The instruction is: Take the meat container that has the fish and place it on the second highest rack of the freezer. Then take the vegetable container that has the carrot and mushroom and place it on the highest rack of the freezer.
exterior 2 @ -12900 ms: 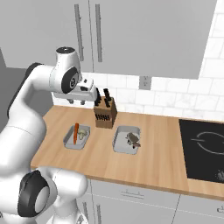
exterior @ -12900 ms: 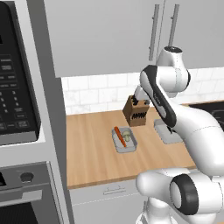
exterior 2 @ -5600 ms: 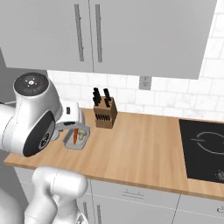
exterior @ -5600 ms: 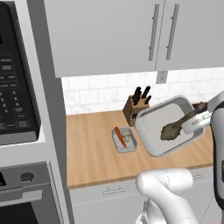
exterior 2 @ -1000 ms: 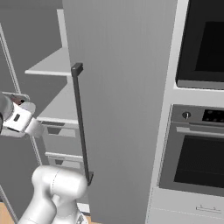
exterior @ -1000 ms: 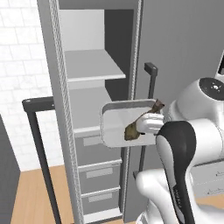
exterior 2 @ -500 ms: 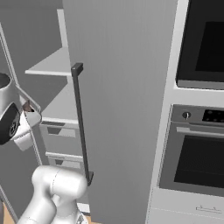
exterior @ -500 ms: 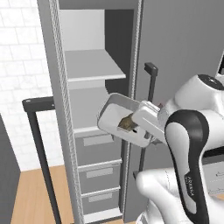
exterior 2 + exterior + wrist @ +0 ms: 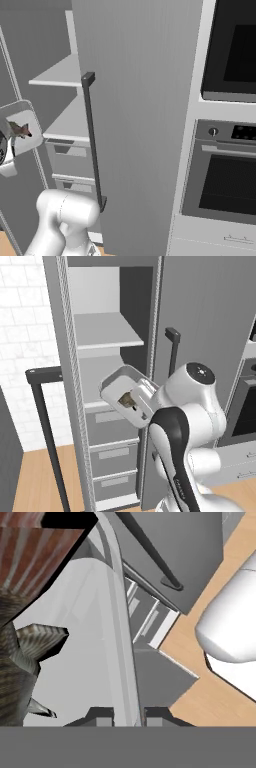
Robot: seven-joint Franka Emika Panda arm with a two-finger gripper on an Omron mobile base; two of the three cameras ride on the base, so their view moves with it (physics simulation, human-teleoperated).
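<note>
reaching arm, gripper (image 9: 128, 714) clamping tilted meat container (image 9: 120, 392), by freezer (image 9: 107, 351)

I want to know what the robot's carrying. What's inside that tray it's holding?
A small brown fish lies inside the grey tray, held tilted in front of the open freezer. The gripper pinches the tray's rim. The robot's arm covers the tray's near side.

Fish (image 9: 20, 130) tray (image 9: 31, 139) beside freezer (image 9: 135, 100)
</note>
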